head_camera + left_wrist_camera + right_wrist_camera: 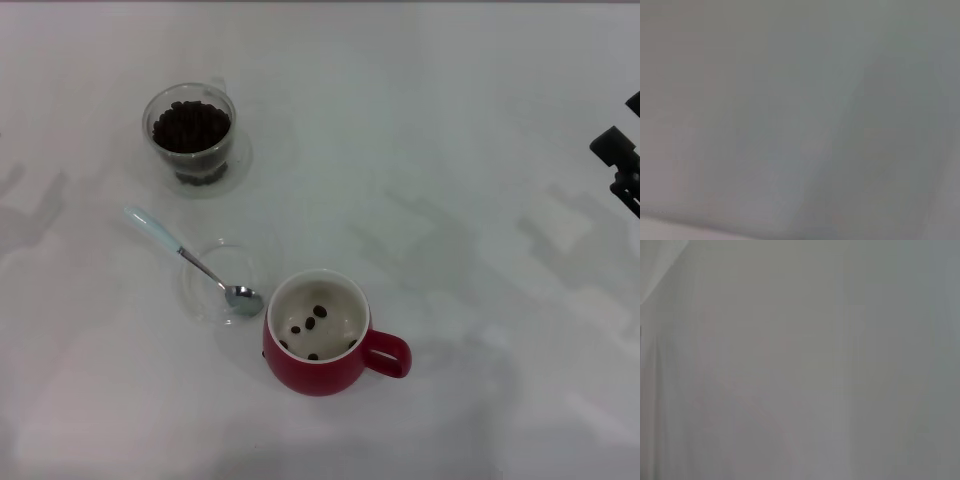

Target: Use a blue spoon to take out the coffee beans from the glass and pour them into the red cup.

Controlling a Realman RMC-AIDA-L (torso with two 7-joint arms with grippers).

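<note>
The glass stands at the back left, full of coffee beans. The blue spoon lies free on the table, its pale handle pointing back left and its metal bowl resting on a flat clear dish. The red cup stands just right of the spoon's bowl, handle to the right, with several beans inside. My right gripper shows only partly at the right edge, far from everything. My left gripper is out of view. Both wrist views show only blank pale surface.
The glass stands on a clear saucer. The white table stretches between the cup and my right gripper.
</note>
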